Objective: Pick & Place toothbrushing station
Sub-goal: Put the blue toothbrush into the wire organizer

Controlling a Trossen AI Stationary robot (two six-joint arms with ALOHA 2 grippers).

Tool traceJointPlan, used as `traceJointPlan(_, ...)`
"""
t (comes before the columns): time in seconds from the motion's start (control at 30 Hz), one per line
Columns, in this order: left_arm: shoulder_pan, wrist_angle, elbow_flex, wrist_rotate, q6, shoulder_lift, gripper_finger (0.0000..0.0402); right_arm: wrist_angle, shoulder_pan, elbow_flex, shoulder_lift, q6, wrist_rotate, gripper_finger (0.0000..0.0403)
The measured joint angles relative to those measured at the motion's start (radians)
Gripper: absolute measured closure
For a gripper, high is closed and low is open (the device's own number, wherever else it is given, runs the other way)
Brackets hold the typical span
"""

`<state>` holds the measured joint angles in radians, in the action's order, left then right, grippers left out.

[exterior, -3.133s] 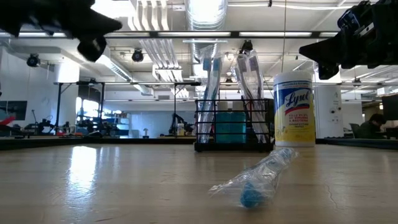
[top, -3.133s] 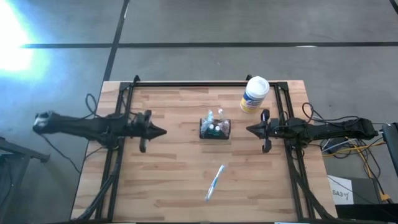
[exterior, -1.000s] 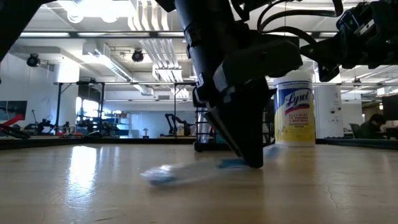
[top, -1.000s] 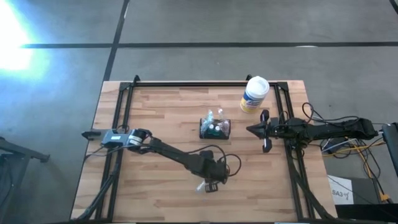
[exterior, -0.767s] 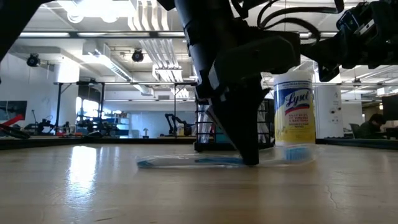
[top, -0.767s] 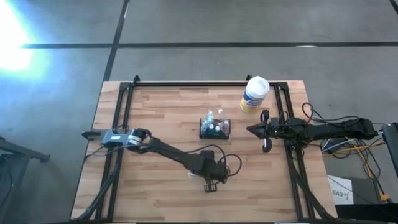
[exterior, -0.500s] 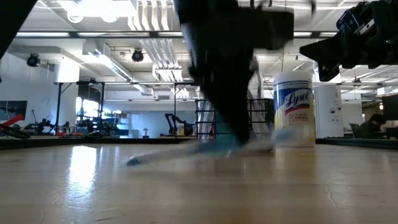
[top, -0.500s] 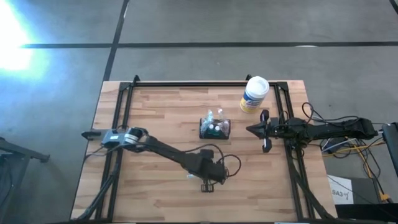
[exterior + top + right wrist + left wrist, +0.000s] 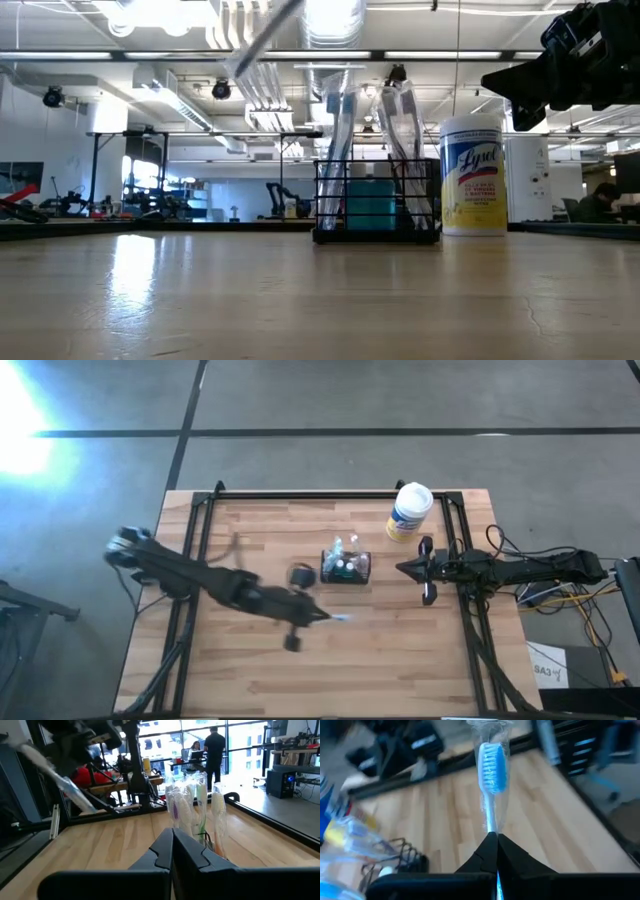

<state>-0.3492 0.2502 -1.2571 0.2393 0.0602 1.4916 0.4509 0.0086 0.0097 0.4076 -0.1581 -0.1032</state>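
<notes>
- Toothbrushing station (image 9: 345,566) sits near the middle of the wooden table (image 9: 250,670) in the high view, a black mesh caddy with wrapped brushes standing in it. The left arm stretches in from the table's left edge, blurred, and the left gripper (image 9: 322,618) is just in front of the caddy, pinched on a wrapped toothbrush (image 9: 338,618) whose blue tip pokes out past the fingers. The right arm lies level along the right side; the right gripper (image 9: 402,568) is closed, holds nothing and points at the caddy from beside it. A white canister (image 9: 408,511) with a yellow label stands at the back, right of the caddy.
- Low view now: the caddy (image 9: 376,205) stands upright on the tabletop, the canister (image 9: 472,175) just to its right. The right gripper (image 9: 500,82) hangs dark at the upper right. A pale streak at the top, the toothbrush (image 9: 262,38), is tilted well above the wood. Behind is a big workshop with ceiling lights and ducts.
- Left wrist view: the dark fingers (image 9: 482,855) meet tight on the toothbrush (image 9: 492,775), blue bristles up inside clear wrap, over the wood planks.
- Right wrist view: the closed fingers (image 9: 167,850) aim at the caddy's wrapped brushes (image 9: 195,810); people stand at desks by the far windows.
</notes>
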Motion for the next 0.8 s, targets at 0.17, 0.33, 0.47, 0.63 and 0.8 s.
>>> traceJointPlan(0.17,0.027,-0.363,0.418,-0.12,0.162,-0.308,0.0401,0.0,0.0,0.0,0.0,0.0,0.0,0.0394)
traceJointPlan(0.33,0.108,-0.822,0.78,-0.149,0.132,-0.484,0.0401,0.001,0.0,0.0,0.0,0.007,-0.002,0.0394)
traceJointPlan(0.47,0.22,-1.141,0.955,-0.285,0.103,-0.488,0.0401,0.001,0.0,0.0,0.0,0.023,-0.008,0.0394)
traceJointPlan(0.63,0.358,-1.338,1.008,-0.399,0.094,-0.403,0.0401,0.002,0.0,0.0,0.001,0.023,-0.055,0.0394)
traceJointPlan(0.8,0.428,-1.328,0.908,-0.462,0.134,-0.278,0.0401,0.002,0.0,0.0,0.001,0.035,-0.057,0.0394)
